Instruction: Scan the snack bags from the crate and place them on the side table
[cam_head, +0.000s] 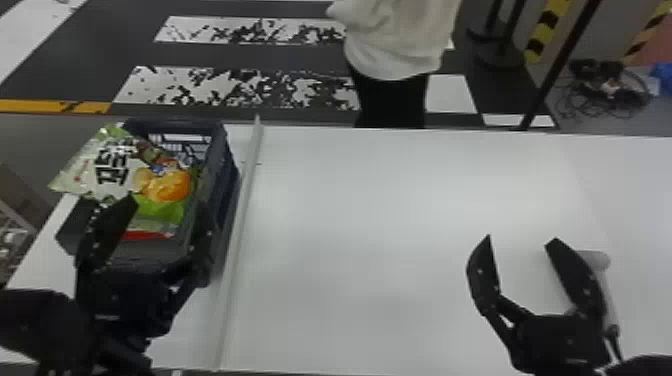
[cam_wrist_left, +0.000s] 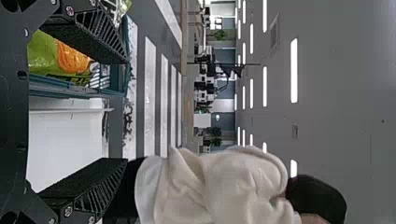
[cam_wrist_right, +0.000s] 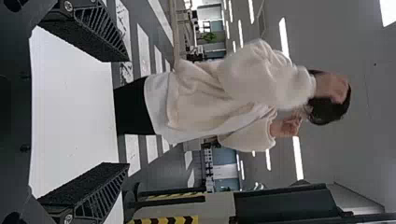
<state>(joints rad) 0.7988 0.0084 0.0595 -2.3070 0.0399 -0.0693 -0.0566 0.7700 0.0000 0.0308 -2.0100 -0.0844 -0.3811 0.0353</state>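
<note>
Top snack bag (cam_head: 112, 162) lies tilted in the crate (cam_head: 226, 180), its outer corner overhanging the crate's left wall. Face pale green and white, dark lettering, orange round food printed at the inner end; film glossy and creased. Beneath it, a bright green bag (cam_head: 162, 209) with a red edge visible. The crate's right wall stands close beside a raised pale rail (cam_head: 240, 220). Left gripper (cam_head: 167, 204): released, fingers spread at the crate's near end; contact undetermined. White tabletop (cam_head: 390, 215) gives open room between rail and right gripper (cam_head: 520, 240), likewise released, beside a partly hidden pale object (cam_head: 596, 259).
</note>
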